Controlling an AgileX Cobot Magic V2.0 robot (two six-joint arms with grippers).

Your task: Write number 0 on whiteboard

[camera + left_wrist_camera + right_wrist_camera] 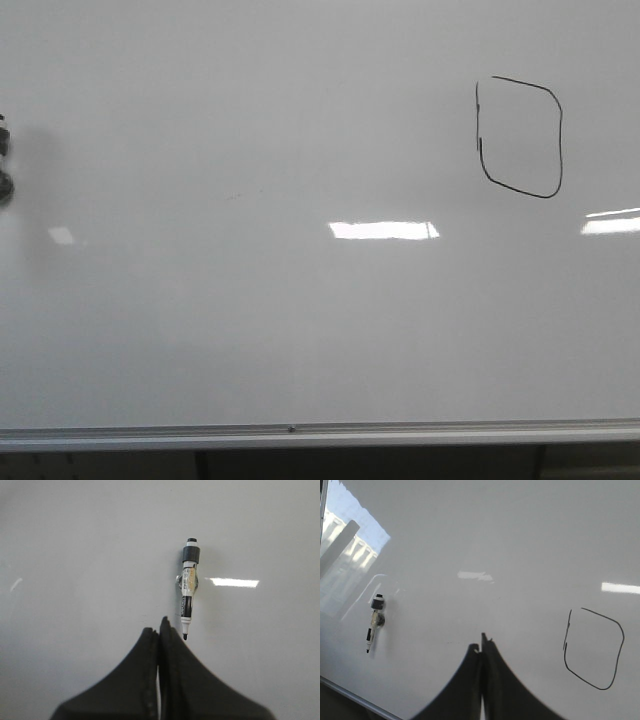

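The whiteboard (250, 320) fills the front view, with a silver rail (300, 434) along its lower edge. On its upper right is the number 0 (520, 137), a thin black boxy loop, also seen in the right wrist view as the number 0 (594, 647). A black-and-white marker (189, 587) sits on the board by a small round holder, tip uncapped; the marker (373, 624) shows too in the right wrist view. My left gripper (160, 625) is shut and empty, just short of the marker's tip. My right gripper (481, 645) is shut and empty, left of the 0.
A dark object (5, 160) pokes in at the board's left edge in the front view. Bright rectangular light reflections (384, 230) lie across the board's middle and right. Below the rail is a dark gap (360, 465).
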